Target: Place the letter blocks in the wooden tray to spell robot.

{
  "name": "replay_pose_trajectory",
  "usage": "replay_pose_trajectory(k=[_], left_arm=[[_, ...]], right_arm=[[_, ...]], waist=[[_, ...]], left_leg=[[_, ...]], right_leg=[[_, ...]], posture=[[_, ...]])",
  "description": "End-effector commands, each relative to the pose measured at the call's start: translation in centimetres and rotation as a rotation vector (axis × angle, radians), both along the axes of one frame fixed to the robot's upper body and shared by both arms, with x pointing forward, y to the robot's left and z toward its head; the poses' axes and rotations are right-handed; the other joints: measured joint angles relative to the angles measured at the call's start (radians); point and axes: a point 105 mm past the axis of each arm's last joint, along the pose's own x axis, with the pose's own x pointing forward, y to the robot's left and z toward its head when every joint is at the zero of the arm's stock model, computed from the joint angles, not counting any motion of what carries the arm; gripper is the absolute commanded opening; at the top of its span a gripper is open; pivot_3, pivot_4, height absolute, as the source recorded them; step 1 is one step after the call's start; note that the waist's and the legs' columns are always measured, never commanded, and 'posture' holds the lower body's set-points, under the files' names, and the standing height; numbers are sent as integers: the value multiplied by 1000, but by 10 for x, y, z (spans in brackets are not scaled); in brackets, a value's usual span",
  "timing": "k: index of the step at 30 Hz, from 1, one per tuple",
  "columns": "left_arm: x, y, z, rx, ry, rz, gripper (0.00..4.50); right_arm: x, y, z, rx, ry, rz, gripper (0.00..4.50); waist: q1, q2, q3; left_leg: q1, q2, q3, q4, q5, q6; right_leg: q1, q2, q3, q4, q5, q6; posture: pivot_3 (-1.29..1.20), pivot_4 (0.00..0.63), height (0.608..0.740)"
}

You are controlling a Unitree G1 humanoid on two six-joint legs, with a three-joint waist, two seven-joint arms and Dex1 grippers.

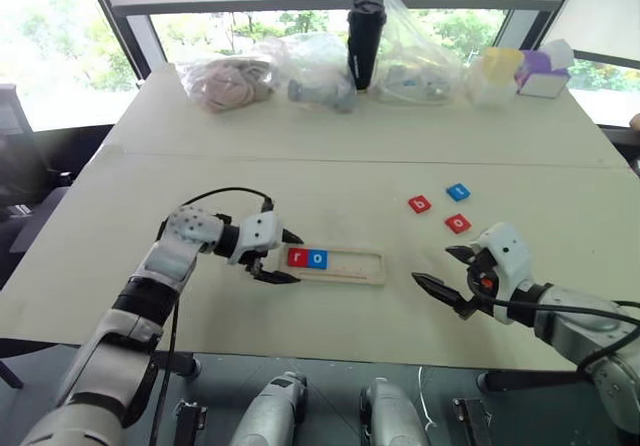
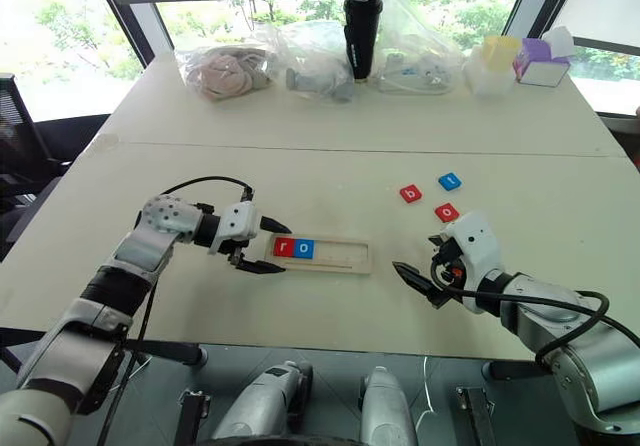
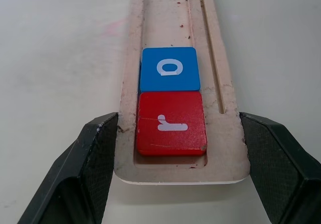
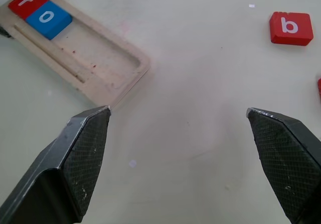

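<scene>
Red r tile (image 1: 298,257) and blue o tile (image 1: 318,259) sit in wooden tray (image 1: 355,267).

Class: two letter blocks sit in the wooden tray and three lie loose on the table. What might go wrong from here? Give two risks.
1. The open left fingers straddle the wooden tray at its end, beside the red r block; a sideways move may shove the tray.
2. The b block, red o block and blue block lie close together; the open right fingers may knock a neighbour, or take the nearer o first.
</scene>
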Motion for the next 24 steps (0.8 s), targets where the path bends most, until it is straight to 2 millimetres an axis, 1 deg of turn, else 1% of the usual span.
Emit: replay_pose_trajectory(k=[1,3,7,9,10,13,17,20,22,24], left_arm=[[-6,1,0,15,-6,-13,3138],[-8,0,1,7,-2,-10,3138],[-13,2,-6,19,11,-10,3138],[-15,3,-9,28,15,-14,4174],[-15,4,-9,29,18,-15,4460],[-16,6,-10,33,22,-14,4460],[-6,13,-6,44,-24,49,4460],[-1,23,10,17,-21,100,4460],[-3,31,30,-30,19,139,4460],[-6,35,42,-57,53,161,4460]], right_arm=[[2,2,8,-2,-41,16,4500],[3,2,8,-2,-40,18,4500],[5,1,7,-1,-36,23,4500],[5,2,6,-1,-34,27,4500],[5,2,6,-1,-33,29,4500],[6,2,5,-2,-32,33,4500],[9,0,8,-9,-46,24,4500],[19,-9,13,-23,-86,-25,4500],[28,-11,19,-21,-127,-56,4500],[36,-12,23,-8,-154,-78,4500]], waist=[[1,0,0],[0,0,0],[-1,0,0],[-1,0,0],[-1,0,0],[-2,0,0],[-2,0,0],[-5,0,0],[-7,0,0],[-9,0,0]], left_leg=[[0,0,0,0,0,0],[0,0,0,0,0,0],[0,0,0,0,0,0],[0,0,0,0,0,0],[0,0,0,0,0,0],[0,0,0,0,0,0],[0,0,0,0,0,0],[0,0,0,0,0,0],[0,1,0,0,0,0],[0,2,0,0,0,0]], right_leg=[[0,0,0,0,0,0],[0,0,0,0,0,0],[0,0,0,0,0,0],[0,0,0,0,0,0],[0,0,0,0,0,0],[0,0,0,0,0,0],[0,0,0,0,0,0],[0,0,0,0,0,0],[-1,1,0,0,0,-1],[-2,2,0,0,0,-1]], posture=[[0,150,740],[0,150,740],[0,150,740],[0,150,740],[0,150,740],[0,150,740],[0,150,740],[0,150,740],[0,150,740],[0,150,740]])
